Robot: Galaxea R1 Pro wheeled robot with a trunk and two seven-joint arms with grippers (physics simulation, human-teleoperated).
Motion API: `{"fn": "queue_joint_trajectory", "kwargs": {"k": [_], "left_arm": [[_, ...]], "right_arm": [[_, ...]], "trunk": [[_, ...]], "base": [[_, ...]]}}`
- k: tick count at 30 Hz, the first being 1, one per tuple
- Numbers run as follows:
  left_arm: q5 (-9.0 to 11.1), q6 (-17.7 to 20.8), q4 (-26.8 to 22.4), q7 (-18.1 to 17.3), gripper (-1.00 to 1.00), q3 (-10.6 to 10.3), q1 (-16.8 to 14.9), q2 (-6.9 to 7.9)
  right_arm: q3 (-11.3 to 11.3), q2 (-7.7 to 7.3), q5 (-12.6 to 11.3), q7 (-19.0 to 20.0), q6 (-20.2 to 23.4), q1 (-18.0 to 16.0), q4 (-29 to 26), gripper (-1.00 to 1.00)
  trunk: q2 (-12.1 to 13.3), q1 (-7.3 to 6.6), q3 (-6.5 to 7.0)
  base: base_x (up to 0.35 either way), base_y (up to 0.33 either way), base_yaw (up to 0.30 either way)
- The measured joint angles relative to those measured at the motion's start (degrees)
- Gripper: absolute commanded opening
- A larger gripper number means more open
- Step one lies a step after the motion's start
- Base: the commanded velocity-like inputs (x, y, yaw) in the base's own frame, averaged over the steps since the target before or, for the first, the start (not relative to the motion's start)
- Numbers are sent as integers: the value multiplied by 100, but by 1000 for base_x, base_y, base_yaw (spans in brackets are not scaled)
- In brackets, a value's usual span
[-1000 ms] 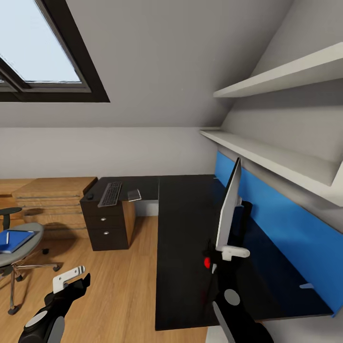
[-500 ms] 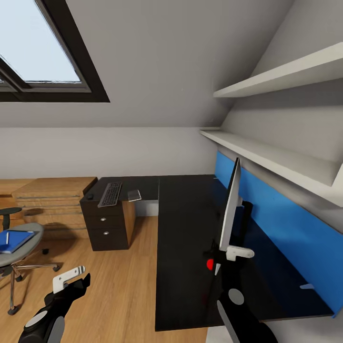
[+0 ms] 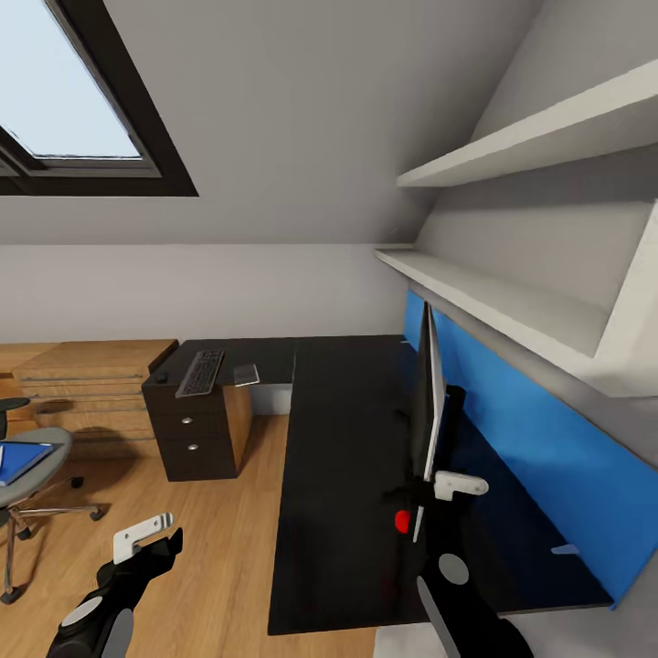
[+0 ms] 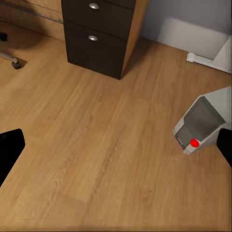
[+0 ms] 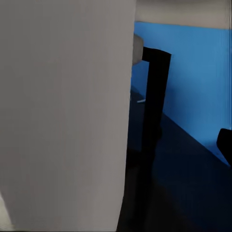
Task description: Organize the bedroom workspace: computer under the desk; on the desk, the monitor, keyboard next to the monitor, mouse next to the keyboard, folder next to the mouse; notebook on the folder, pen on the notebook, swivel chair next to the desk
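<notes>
Right jaws (image 3: 429,498) open astride wide black monitor (image 3: 428,402), upright on glossy black table (image 3: 347,475) at 3 o'clock | left jaws (image 3: 146,539) released | slim keyboard (image 3: 200,373) at table's 11 o'clock end | bright-blue folder (image 3: 18,461) on grey chair (image 3: 37,475): pending

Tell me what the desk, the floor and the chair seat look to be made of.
The desk: seemingly a black lacquered or laminate board, its top faintly reflecting the blue wall panel. The floor: light wood planks or wood-look laminate, with grain and seams visible. The swivel chair seat: grey with a matte look, probably fabric, though the render leaves that open.
</notes>
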Motion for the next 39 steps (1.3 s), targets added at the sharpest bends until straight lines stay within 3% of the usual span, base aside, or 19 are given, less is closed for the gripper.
{"fn": "queue_joint_trajectory", "kwargs": {"k": [12,39], "left_arm": [[-1,-4,5,3,100,-27,0,8],[-1,5,2,3,100,-35,0,9]], "right_arm": [[4,3,18,2,0,0,-1,100],[2,8,8,0,-1,0,0,100]], "trunk": [[0,0,0],[0,1,0]], "base": [[0,-270,0],[-71,-74,0]]}}
